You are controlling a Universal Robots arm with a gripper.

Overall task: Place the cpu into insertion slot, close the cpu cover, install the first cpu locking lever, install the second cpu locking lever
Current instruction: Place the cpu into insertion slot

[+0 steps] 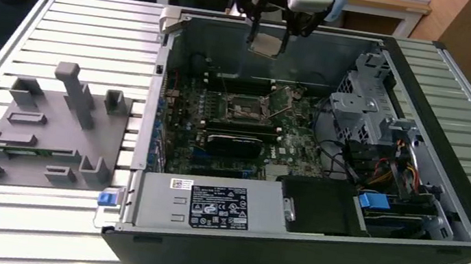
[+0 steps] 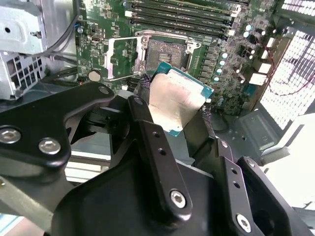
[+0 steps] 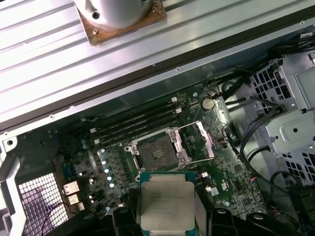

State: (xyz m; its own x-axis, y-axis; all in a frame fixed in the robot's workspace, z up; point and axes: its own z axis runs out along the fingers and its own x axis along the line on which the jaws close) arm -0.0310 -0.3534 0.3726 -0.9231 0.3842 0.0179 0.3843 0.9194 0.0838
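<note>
Case top is lying open, leaving air above the board free. Gripper [image 1: 269, 38], clamping the cpu [image 1: 266, 45], is hanging high over the open case with nothing below it. Insertion slot [image 3: 156, 152] is sitting uncovered, leaving a straight-down path open. Cpu cover [image 3: 207, 140] is standing flipped back, crowding one edge. Memory slots [image 3: 138, 123] are running just beside another edge. Black block [image 1: 234, 144] is sitting near the slot. Drive cage [image 1: 359, 108] and cables [image 1: 342, 159] are blocking the exterior view's right, and the case walls [image 1: 160, 94] are boxing in all sideways approaches.
</note>
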